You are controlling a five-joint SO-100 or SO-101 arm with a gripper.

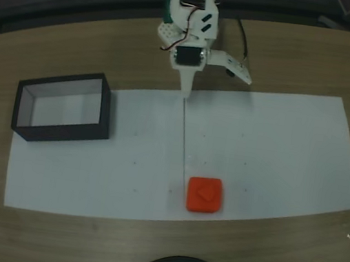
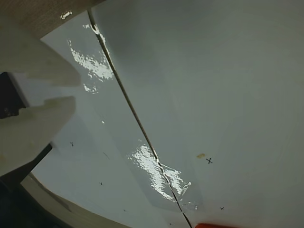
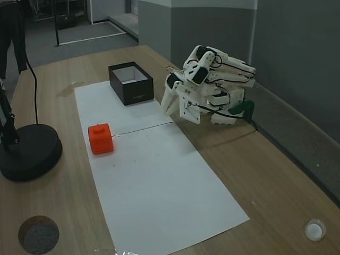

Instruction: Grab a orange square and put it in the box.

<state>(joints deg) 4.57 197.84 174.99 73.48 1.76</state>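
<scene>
Progress: nothing of the task looks done yet; the block has not been grabbed and the box holds nothing, so reach, grasp, carry and drop all remain, by my judgement.
Block: the orange square lies flat on the white paper, toward the paper's near edge in a fixed view and just right of the paper seam; in the other fixed view it is at, free on all sides.
Block heading: it is square in outline, so it has no real long axis; its edges run nearly in line with the paper's edges, turned only slightly. The raised diamond faces up, its corners aimed at the middles of the block's sides.
Wrist view: a sliver of the block shows at the bottom edge, so the camera looks along the seam toward it.
Box: the box stands on the paper's far left part in a fixed view, well apart from the block, its long axis running left to right, floor bare.
Tool: the tool hangs at the far edge of the paper, spread wide with one finger pointing down at the seam and the other splayed to the right, gripping nothing.
Counter: the wooden counter carries the paper and the arm's base.
</scene>
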